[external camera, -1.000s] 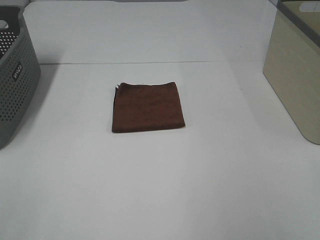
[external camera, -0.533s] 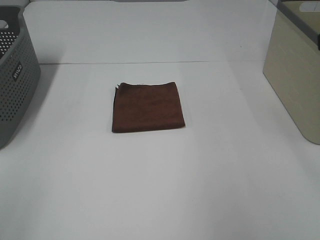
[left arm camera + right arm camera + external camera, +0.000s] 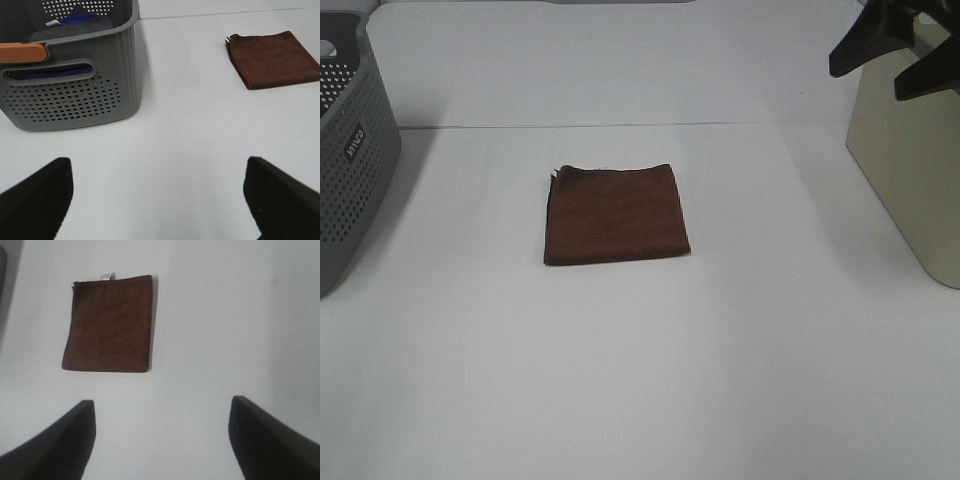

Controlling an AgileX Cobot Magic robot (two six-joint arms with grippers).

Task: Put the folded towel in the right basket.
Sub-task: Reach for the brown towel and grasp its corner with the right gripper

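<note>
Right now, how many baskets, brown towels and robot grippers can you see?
Baskets: 2, a grey basket and a beige basket
Brown towels: 1, the brown towel
Grippers: 2, the left gripper and the right gripper
Total: 5

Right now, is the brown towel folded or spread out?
Folded: the brown towel is a compact square with stacked layers along one edge.

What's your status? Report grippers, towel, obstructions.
Left gripper open, empty. Right gripper open, empty, up by right basket. Folded towel flat on table, untouched. Nothing in the way.
</note>
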